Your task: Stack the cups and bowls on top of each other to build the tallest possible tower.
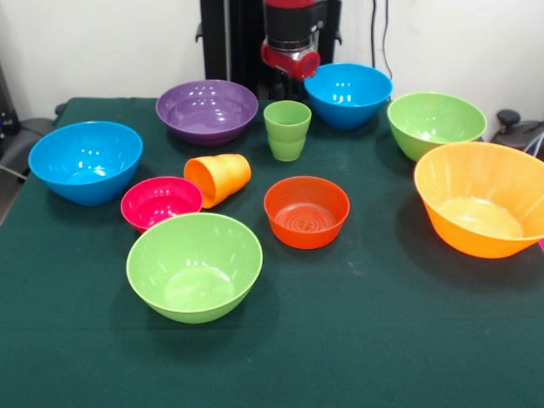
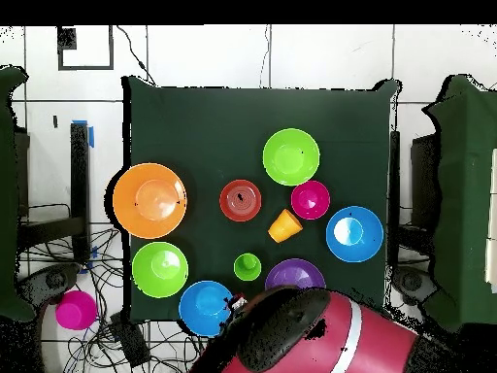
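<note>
All cups and bowls stand apart on the green table, none stacked. The light green cup point(image 1: 287, 129) is upright. The orange cup point(image 1: 218, 178) lies on its side against the magenta bowl point(image 1: 160, 202). The orange-red bowl point(image 1: 306, 211) sits mid-table. Blue bowls stand at the left point(image 1: 85, 161) and back point(image 1: 348, 95). The purple bowl point(image 1: 206, 110) is at the back. Green bowls stand in front point(image 1: 194, 265) and at the right point(image 1: 435, 123). The large orange bowl point(image 1: 483, 197) is far right. The gripper point(image 1: 291, 61) hangs drawn back behind the green cup, over the table's far edge.
In the overhead view the red arm point(image 2: 320, 335) covers the table's bottom edge beside the purple bowl point(image 2: 291, 277). A magenta round thing point(image 2: 75, 310) lies on the floor off the table. Cables run over the floor beside it.
</note>
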Controlling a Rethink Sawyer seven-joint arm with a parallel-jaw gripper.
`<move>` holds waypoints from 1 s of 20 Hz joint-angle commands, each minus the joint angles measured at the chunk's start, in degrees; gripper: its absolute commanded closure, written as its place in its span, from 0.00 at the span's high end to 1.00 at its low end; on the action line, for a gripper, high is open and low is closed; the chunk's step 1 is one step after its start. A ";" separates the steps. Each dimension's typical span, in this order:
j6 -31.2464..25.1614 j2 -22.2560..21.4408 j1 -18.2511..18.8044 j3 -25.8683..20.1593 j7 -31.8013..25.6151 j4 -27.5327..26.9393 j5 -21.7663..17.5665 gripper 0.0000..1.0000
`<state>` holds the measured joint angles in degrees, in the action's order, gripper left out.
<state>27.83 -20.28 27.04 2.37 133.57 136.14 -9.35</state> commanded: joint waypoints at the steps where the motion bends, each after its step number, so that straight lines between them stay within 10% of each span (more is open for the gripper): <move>1: -9.03 -13.23 -3.07 -2.04 8.02 -0.31 6.19 1.00; 20: -9.12 -12.91 -1.83 -4.18 8.92 -1.98 4.79 1.00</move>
<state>24.03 -33.38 25.26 3.51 133.57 137.99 -7.47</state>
